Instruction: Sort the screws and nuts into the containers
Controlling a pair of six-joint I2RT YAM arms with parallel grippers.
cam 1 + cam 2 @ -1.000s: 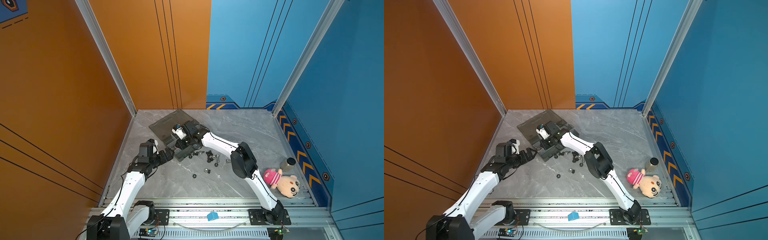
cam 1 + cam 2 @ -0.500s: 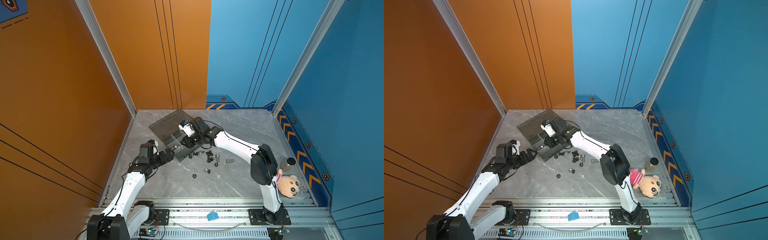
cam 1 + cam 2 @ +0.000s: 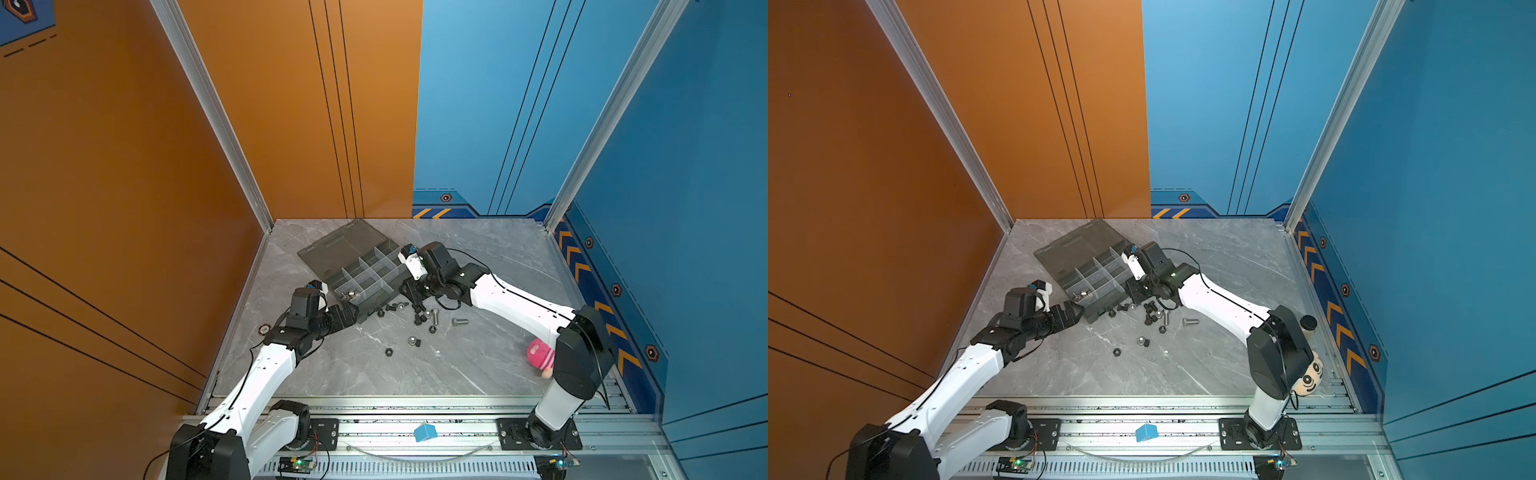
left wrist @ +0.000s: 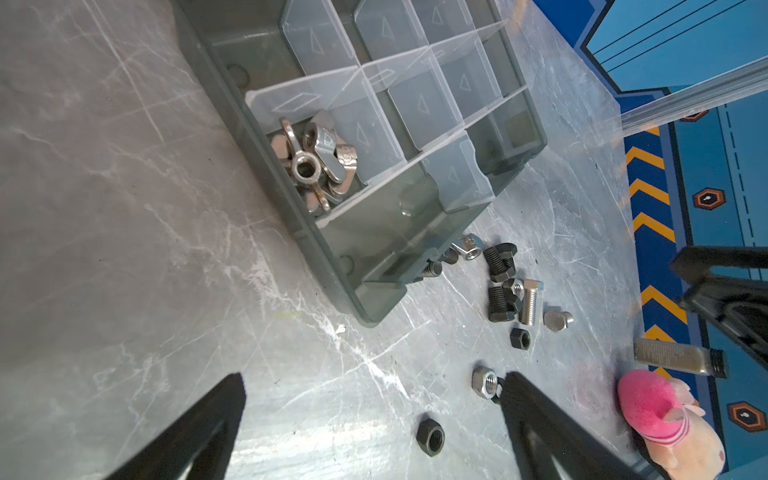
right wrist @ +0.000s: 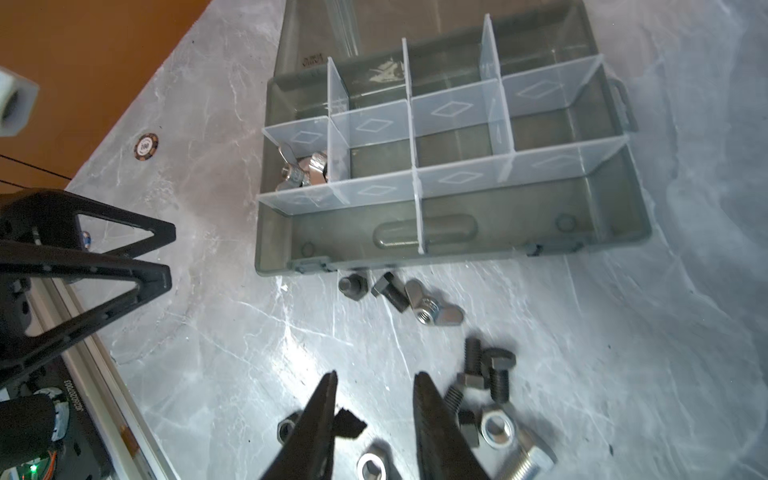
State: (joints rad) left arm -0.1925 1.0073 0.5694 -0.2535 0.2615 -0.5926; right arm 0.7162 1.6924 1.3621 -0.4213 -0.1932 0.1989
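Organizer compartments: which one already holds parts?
The middle-row end compartment nearest the left gripper: it holds silver wing nuts; every other compartment looks empty.

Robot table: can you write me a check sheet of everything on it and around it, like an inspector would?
Surface: grey marble-look table, no spills seen.
Job's things: organizer box open, lid lying flat behind it; wing nuts in one end compartment, the others look empty; loose screws and nuts lie on the table in front of the box.
Clutter: plush doll, small bottle, round token, blue block on the front rail.
Grippers: left gripper open, empty, near the box's corner; right gripper open over the loose pile, nothing clamped.
Cables: black cable loops off the right arm, clear of the parts.
Surroundings: orange wall, blue wall.
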